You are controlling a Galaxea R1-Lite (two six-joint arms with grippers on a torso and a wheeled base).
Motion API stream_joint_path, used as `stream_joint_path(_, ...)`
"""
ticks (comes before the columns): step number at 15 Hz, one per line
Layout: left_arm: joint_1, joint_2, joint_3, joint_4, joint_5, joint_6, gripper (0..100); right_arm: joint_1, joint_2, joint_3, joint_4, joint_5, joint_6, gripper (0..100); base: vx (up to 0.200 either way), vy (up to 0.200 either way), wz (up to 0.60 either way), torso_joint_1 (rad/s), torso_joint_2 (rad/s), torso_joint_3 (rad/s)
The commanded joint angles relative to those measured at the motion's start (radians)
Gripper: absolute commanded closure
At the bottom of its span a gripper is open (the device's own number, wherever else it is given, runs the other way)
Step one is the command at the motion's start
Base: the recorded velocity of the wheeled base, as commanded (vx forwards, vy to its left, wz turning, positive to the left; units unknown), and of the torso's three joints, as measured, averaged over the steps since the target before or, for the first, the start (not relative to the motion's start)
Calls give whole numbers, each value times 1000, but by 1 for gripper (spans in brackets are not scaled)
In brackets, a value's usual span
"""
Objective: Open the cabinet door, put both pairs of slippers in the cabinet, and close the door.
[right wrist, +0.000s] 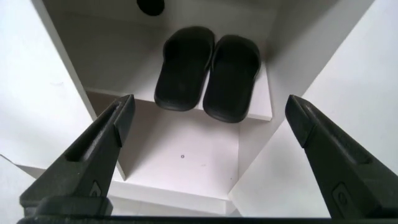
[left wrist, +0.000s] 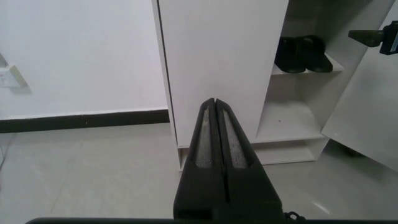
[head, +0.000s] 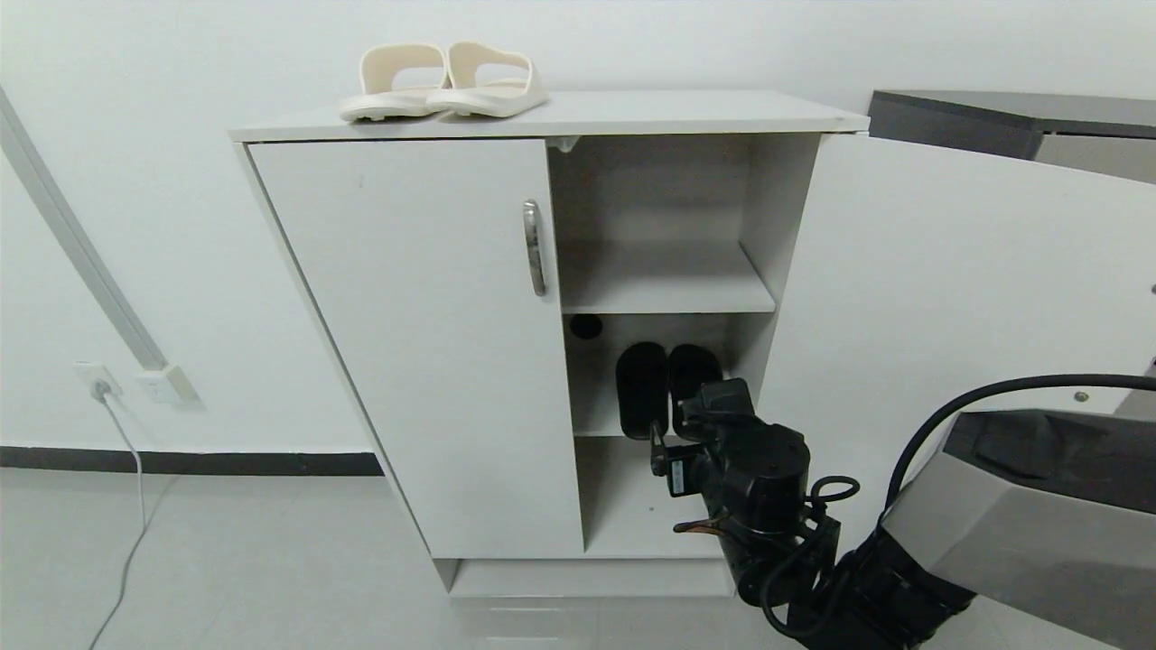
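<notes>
- Right gripper (head: pixel 688 422): jaws spread wide, nothing between them; level with the middle shelf (head: pixel 591 408), at the mouth of the cabinet (head: pixel 686 110) and just in front of the black pair (head: pixel 666 388).
- Left gripper (left wrist: pixel 214 102): fingers pressed together, empty; held low, facing the foot of the left door (head: pixel 415 343).
- Black pair: on the middle shelf, side by side and touching, long axes running front to back, near ends at the shelf's front edge. Judged as placed, half the stowing done.
- Cream pair (head: pixel 444 83): on the cabinet top, over the left door, side by side and touching, long axes running roughly front to back, near ends at the top's front edge.
- Right door (head: pixel 948 289): swung fully out; the compartment behind it is open.
- Governing relation: the cream pair lies above and to the left of the right gripper, well apart from it, with the top's overhang between.
- Judgement: the right gripper must back out of the opening before it can rise to the top.
- Nearer arm: the left gripper is the higher of the two; the left arm is on the pair's side and has less far to climb. Which is nearer cannot be settled from these views.
</notes>
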Motion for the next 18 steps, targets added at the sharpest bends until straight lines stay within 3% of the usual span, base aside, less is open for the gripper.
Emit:
stream_joint_path(1, 0, 1, 0, 0, 0, -1, 100, 0, 1, 1, -2, 0, 0, 0, 0, 0, 0, 0, 0, 0)
stream_joint_path(6, 0, 1, 0, 0, 0, -1, 100, 3, 4, 8, -36, 0, -16, 0, 0, 0, 0, 0, 0, 0)
stream_joint_path(18, 0, 1, 0, 0, 0, -4, 100, 2, 7, 20, -37, 0, -17, 0, 0, 200, 0, 5, 2, 4)
